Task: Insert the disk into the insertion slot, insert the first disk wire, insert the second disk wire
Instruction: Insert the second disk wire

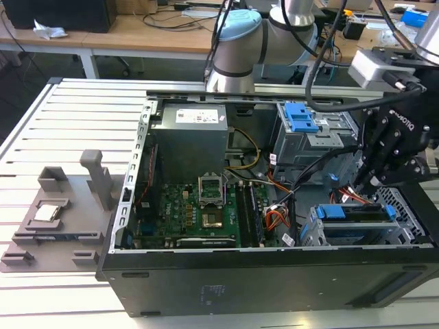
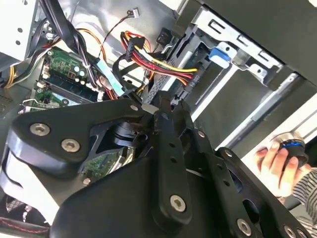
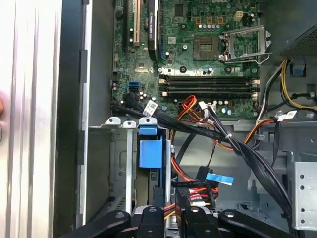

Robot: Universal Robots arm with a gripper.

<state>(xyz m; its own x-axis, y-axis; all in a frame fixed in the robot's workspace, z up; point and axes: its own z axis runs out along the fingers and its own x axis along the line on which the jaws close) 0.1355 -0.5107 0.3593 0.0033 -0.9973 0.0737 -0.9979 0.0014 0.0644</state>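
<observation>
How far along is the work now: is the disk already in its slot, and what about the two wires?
Done, it seems: in the exterior view the disk sits inside the insertion slot. In hand: the gripper is low over that cage, at the red and yellow wires. Whether it grips one I cannot tell. Left: no wire can be seen plugged into the disk, so both wire steps look undone.

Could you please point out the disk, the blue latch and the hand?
disk (image 1: 340, 212): exterior view, blue carrier end.
blue latch (image 1: 300, 118): exterior view, its middle.
hand (image 2: 276, 162): second wrist view, its middle.
</observation>
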